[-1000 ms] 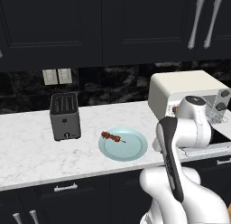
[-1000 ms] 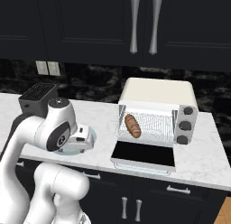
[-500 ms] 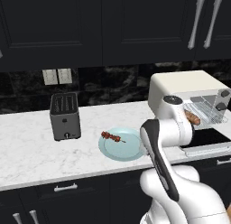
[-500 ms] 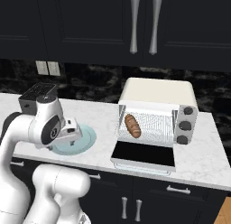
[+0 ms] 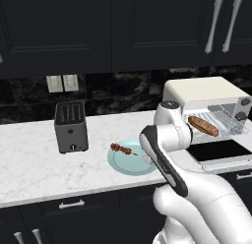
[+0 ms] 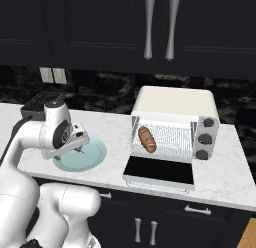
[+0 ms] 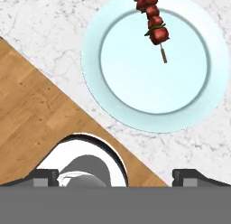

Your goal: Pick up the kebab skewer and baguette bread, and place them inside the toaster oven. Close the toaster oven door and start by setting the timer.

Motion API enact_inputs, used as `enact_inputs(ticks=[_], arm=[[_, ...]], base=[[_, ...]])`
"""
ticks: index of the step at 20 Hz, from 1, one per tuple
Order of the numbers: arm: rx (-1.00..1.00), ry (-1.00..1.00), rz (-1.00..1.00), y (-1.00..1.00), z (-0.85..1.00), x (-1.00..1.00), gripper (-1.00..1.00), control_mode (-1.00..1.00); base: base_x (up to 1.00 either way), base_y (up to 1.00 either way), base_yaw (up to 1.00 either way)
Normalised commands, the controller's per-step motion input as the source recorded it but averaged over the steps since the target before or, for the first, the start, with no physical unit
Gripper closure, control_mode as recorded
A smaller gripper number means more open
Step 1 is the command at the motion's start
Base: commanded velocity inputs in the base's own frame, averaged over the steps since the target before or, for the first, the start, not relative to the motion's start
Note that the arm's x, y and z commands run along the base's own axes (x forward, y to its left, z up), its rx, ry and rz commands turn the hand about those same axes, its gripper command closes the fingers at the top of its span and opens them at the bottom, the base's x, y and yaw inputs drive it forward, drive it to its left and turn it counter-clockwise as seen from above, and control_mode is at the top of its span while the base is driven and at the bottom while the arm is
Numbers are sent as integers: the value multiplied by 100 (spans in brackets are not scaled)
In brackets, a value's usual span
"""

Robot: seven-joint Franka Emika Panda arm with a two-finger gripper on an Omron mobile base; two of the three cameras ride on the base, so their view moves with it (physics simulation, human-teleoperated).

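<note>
Pale blue plate (image 5: 129,165) partly hidden behind arm.

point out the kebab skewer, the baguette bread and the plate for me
kebab skewer (image 7: 153,17), hand view, on the meat chunks.
baguette bread (image 6: 147,139), right base view, middle of the loaf on the oven rack.
plate (image 5: 129,166), left base view, bare surface below the skewer.

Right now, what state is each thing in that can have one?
toaster oven door: open, folded down flat.
baguette bread: inside the toaster oven, on its rack.
kebab skewer: lying on the plate, not held.
gripper: fingers open, empty, above the plate.
</note>
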Motion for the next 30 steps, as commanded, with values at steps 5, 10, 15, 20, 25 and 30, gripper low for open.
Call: enact_inputs(ticks=[5, 10, 15, 20, 25, 30], arm=[[0, 11, 12, 0, -18, 46, -100, -100], [0, 11, 7, 0, -25, 34, -100, -100], [0, 9, 4, 16, -27, 39, -100, -100], [0, 3, 3, 14, -22, 34, -100, -100], [0, 0, 1, 28, -32, 45, -100, -100], [0, 0, 1, 7, -26, 25, -100, -100]], base=[[0, 0, 0], [0, 0, 0], [0, 0, 0], [0, 0, 0], [0, 0, 0], [0, 0, 0]])
